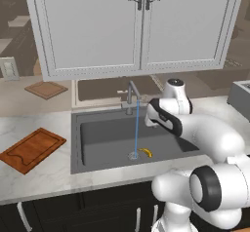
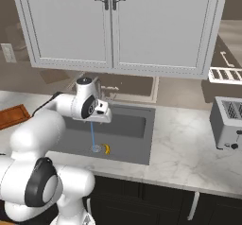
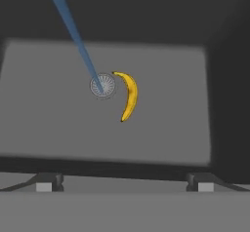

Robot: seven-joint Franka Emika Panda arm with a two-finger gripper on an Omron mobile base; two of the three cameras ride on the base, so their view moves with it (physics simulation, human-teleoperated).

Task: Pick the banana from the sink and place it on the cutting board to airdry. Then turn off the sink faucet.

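The yellow banana [image 3: 129, 97] lies on the floor of the dark grey sink [image 3: 171, 109], just beside the round drain [image 3: 103, 86]. A thin blue stream of water [image 1: 136, 128] runs from the faucet [image 1: 131, 95] onto the drain. My gripper [image 3: 123, 186] hangs open above the basin, looking straight down at the banana, its fingertips [image 3: 46, 184] set wide apart with nothing between them. From the base, the banana [image 1: 145, 152] shows right of the drain [image 1: 133, 155]. The reddish-brown cutting board [image 1: 33, 149] rests on the counter left of the sink [image 1: 97, 138].
A pale tan reflection of the cutting board [image 1: 46, 89] shows in the wall at the back left of the counter. A grey toaster [image 2: 229, 122] stands on the marble counter right of the sink. White wall cabinets [image 1: 136, 26] hang above the faucet.
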